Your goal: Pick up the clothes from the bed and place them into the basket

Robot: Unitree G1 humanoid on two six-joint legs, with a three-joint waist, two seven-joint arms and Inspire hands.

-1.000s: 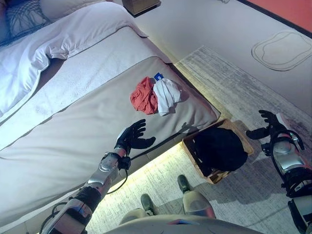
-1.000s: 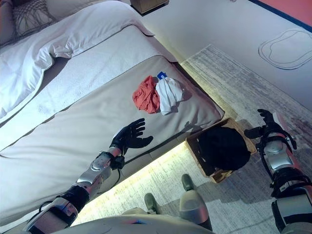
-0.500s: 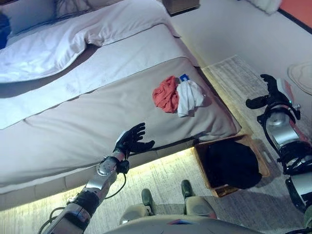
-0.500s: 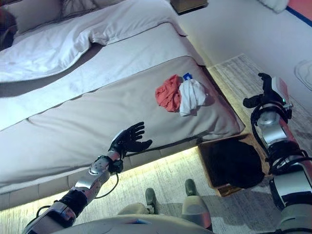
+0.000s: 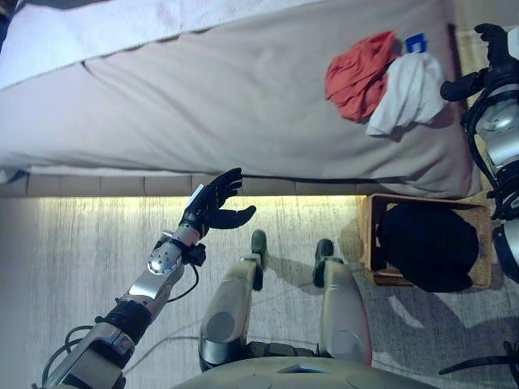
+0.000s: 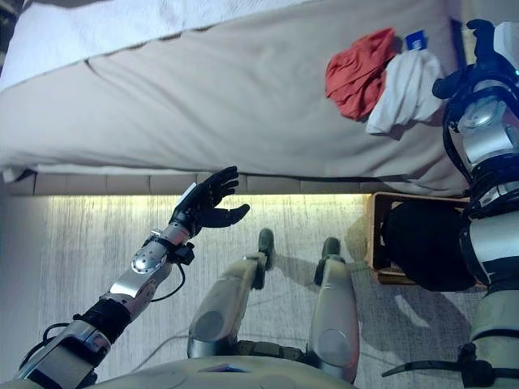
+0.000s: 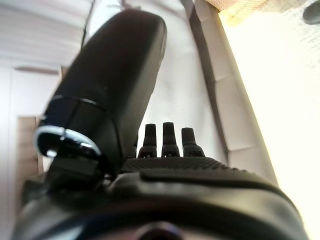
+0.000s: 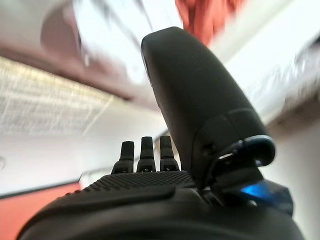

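Fingers of the left hand were spread and straight, holding nothing; it hovered in the lower left of the frame, over the pale carpet just below the edge of the bed. Further right, in the upper right of the frame, a crumpled red garment lay on the grey bedcover, touching a white garment beside it, with a small blue item peeking out at their top edge. Below them, off the bed at the right, stood the wicker basket, with something dark in it, probably clothing, though the view was too dim to be sure. At the far right edge, the right hand was raised beside the white garment, its fingers extended and empty; the wrist view showed them straight, with the garments beyond.
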